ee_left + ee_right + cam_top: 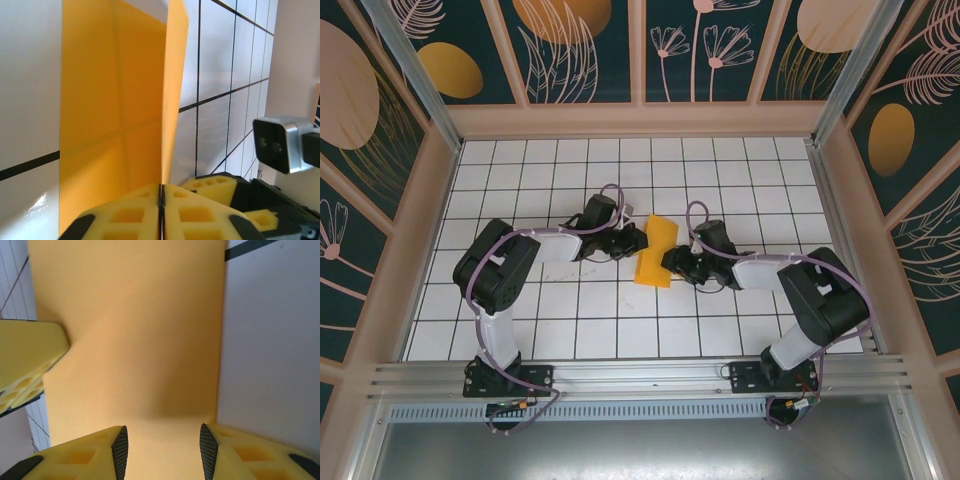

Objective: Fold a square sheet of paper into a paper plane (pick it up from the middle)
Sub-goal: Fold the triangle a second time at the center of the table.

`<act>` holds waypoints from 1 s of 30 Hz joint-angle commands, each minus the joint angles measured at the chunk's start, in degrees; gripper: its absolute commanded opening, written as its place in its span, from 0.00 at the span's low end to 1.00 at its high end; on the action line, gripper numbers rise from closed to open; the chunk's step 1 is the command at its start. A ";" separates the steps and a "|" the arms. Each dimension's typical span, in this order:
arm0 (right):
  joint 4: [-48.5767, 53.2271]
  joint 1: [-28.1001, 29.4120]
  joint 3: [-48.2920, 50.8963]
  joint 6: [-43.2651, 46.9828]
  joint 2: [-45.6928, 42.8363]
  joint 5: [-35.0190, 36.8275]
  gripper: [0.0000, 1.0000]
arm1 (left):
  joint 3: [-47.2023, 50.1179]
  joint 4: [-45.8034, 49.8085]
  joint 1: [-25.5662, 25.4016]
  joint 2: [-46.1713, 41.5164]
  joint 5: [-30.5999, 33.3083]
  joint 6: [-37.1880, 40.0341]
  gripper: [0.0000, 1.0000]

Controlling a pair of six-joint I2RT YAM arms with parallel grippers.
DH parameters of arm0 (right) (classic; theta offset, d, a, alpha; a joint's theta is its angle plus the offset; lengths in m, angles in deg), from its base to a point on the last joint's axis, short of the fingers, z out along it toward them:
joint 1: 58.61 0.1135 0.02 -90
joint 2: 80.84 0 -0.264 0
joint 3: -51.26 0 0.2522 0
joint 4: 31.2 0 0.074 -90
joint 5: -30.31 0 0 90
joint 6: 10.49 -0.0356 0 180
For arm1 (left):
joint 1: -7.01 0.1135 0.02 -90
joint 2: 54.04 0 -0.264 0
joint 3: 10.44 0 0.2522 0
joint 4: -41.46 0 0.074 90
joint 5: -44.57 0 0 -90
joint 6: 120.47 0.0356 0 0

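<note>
The square sheet of paper (pixel 655 250), orange-yellow and partly folded, lies on the tiled table between both arms. In the left wrist view the sheet (pixel 100 125) has one flap standing upright, and its lower edge runs into the seam of my left gripper (pixel 161 186), which is shut on it. From above, the left gripper (pixel 638 240) meets the sheet's left side and the right gripper (pixel 670 262) its right side. My right gripper (pixel 162 440) stands open, its fingers spread just over the sheet (pixel 135 330), which bulges between them.
The white tiled table (pixel 570 320) is walled on three sides. A left finger (pixel 25 360) pokes in beside the sheet in the right wrist view. The right gripper's yellow fingers (pixel 212 184) and its wrist camera (pixel 277 145) sit close on the left gripper's right.
</note>
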 commanded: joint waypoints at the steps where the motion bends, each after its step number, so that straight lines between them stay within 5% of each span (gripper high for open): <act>1: 0.66 0.28 1.18 -0.43 -5.51 2.53 0.47 | -1.71 3.95 -0.23 -2.09 0.95 3.92 0.06; 15: -2.28 2.28 8.67 -3.65 -15.33 10.90 0.50 | -4.21 14.59 -0.25 -3.24 2.90 12.17 0.00; 30: 2.16 3.48 7.02 6.34 -20.67 17.53 0.47 | -0.02 11.03 -0.21 -5.32 3.08 7.81 0.00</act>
